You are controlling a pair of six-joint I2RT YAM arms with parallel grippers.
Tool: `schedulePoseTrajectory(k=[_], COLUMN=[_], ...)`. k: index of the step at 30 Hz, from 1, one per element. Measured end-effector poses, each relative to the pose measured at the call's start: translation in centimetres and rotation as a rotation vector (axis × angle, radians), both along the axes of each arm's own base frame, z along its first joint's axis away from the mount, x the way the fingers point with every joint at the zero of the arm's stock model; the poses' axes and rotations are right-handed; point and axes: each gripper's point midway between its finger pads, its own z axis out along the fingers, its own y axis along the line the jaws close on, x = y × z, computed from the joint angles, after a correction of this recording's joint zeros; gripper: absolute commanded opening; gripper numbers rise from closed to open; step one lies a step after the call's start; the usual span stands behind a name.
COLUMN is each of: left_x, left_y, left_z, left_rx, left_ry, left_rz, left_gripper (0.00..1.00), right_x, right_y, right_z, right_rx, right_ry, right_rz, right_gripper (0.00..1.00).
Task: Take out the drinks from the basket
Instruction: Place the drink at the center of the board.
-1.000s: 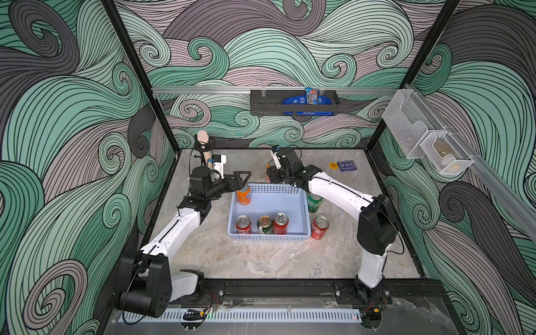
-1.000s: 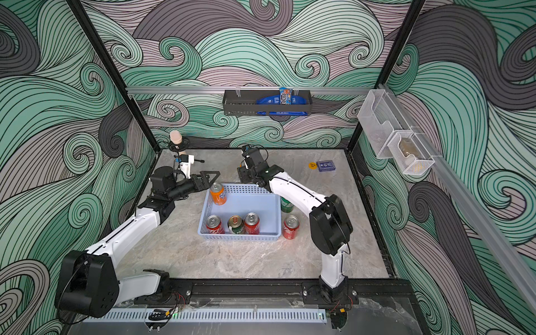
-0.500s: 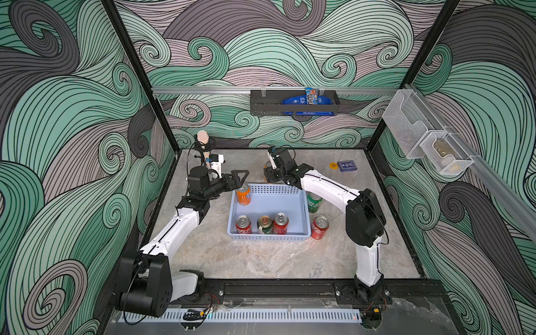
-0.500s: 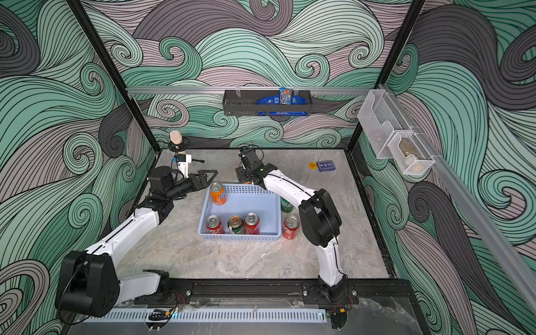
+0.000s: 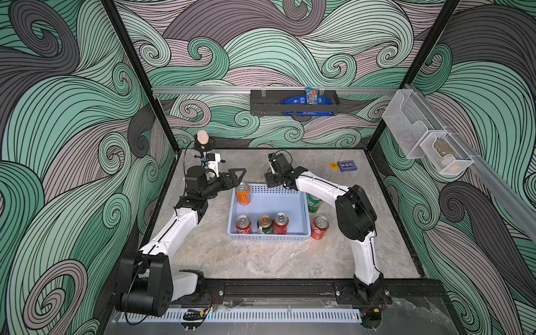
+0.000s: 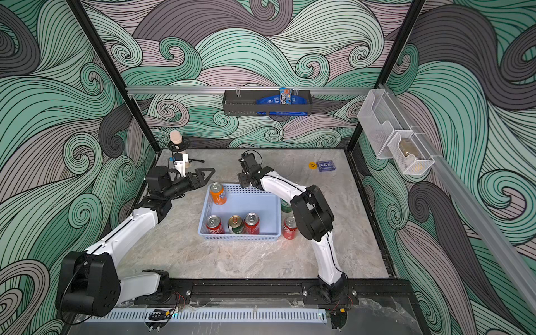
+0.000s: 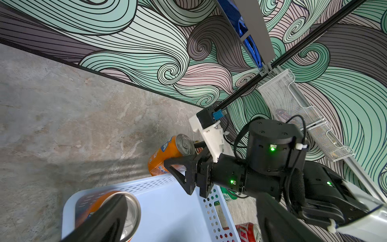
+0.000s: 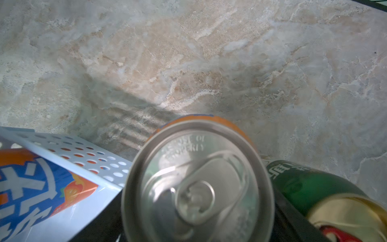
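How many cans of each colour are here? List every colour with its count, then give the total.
Red cans: 3
Orange cans: 2
Plain green can: 1
Green cans with gold tops: 2
Total: 8

**Drinks + basket status rn**

Light-blue perforated basket (image 5: pixel 268 237) is sitting mid-table. 4 cans are standing upright inside: orange can (image 5: pixel 243 193) in the back-left corner, then left red can (image 5: pixel 243 225), gold-top can (image 5: pixel 264 224) and mid red can (image 5: pixel 280 224) lining the front wall. Green can (image 5: pixel 314 203) and outer red can (image 5: pixel 320 228) are standing outside on the right. 2nd orange can (image 7: pixel 167 154) is tilting just behind the back wall, w/ 2nd gold-top can (image 8: pixel 310 184) beside it.
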Motion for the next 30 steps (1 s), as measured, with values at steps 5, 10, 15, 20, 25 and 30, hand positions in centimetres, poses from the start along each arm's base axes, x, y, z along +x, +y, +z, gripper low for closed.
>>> schedulePoseTrajectory(k=[5, 10, 15, 20, 25, 30], left_x=[0.0, -0.1, -0.1, -0.2, -0.3, -0.4], left_y=[0.0, -0.1, -0.1, -0.1, -0.1, -0.1], left_z=[0.0, 0.0, 0.0, 0.0, 0.2, 0.3], left_rx=[-0.004, -0.007, -0.011, -0.014, -0.015, -0.016], left_ry=[0.002, 0.003, 0.003, 0.004, -0.004, -0.009], left_rz=[-0.003, -0.008, -0.009, -0.009, -0.01, -0.01], left_gripper=[0.99, 0.99, 0.99, 0.99, 0.99, 0.99], right_x=[0.0, -0.2, -0.2, -0.1, 0.3, 0.5], right_y=[0.3, 0.6, 0.6, 0.7, 1.0, 1.1], right_z=[-0.7, -1.2, -1.2, -1.2, -0.7, -0.5], right_rx=[0.016, 0.035, 0.044, 0.052, 0.073, 0.085], right_ry=[0.021, 0.041, 0.046, 0.044, 0.024, 0.016], right_rz=[-0.003, -0.004, -0.006, -0.01, -0.016, -0.02], right_gripper=[0.67, 0.69, 0.72, 0.76, 0.78, 0.82])
